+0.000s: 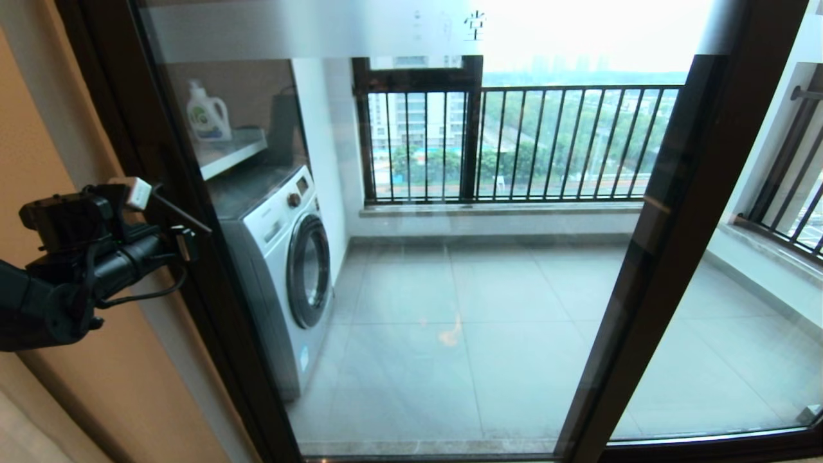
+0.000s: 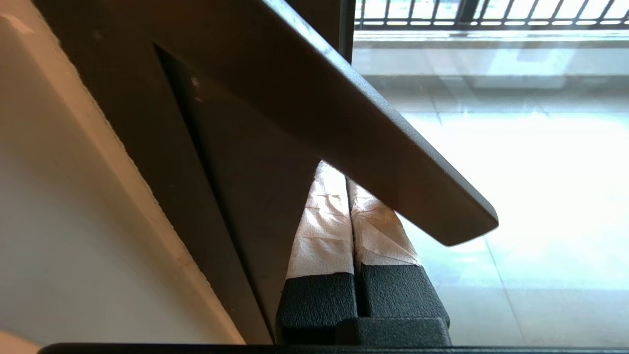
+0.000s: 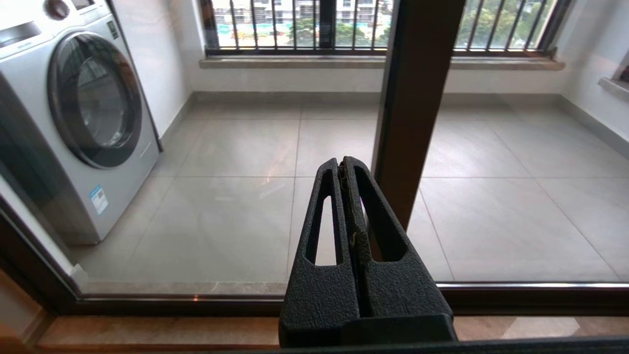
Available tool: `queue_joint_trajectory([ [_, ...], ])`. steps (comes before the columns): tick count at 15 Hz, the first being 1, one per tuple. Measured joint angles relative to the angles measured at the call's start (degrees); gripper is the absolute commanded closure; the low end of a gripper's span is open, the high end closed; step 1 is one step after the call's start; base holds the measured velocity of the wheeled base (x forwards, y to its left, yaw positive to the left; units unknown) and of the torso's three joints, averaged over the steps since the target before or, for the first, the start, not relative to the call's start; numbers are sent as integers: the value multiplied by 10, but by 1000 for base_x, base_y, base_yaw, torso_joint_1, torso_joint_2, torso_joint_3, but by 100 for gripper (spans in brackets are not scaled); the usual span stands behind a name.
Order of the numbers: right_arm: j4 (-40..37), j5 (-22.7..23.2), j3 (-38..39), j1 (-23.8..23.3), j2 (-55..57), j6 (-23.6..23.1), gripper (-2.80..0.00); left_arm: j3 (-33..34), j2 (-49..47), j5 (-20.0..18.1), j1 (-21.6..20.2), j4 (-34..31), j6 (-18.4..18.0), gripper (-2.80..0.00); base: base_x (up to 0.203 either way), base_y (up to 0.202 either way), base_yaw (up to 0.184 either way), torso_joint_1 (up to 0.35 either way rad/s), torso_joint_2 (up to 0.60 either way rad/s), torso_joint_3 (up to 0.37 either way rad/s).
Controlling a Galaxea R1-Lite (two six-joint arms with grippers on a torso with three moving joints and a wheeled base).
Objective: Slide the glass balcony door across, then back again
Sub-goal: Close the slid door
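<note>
Left gripper (image 2: 350,194) fingers pressed together, taped tips tucked behind the dark bar handle (image 2: 373,132) of the glass balcony door (image 2: 516,162).

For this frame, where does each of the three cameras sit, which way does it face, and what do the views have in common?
Head view: from the robot's head, looking forward and down through the glass balcony door onto the balcony; the left gripper and its arm show at the door's left frame.
Left wrist view: behind the left gripper, shut and tucked behind the door's bar handle.
Right wrist view: behind the shut right gripper, held low and facing the door.
Shared: head and right wrist views both show the washing machine and the window railing.
</note>
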State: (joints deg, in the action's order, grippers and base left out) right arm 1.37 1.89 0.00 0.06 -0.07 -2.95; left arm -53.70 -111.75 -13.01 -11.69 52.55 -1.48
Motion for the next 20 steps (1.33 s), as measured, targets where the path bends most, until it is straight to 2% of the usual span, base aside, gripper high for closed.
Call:
queue_joint_trajectory([
  [13,0,0,0,-1,0,0,0,6,69,19,54,-6,3,0,0,0,0,0,0,0],
  [20,0,0,0,-1,0,0,0,133,115,21,46,-2,12,0,0,0,0,0,0,0],
])
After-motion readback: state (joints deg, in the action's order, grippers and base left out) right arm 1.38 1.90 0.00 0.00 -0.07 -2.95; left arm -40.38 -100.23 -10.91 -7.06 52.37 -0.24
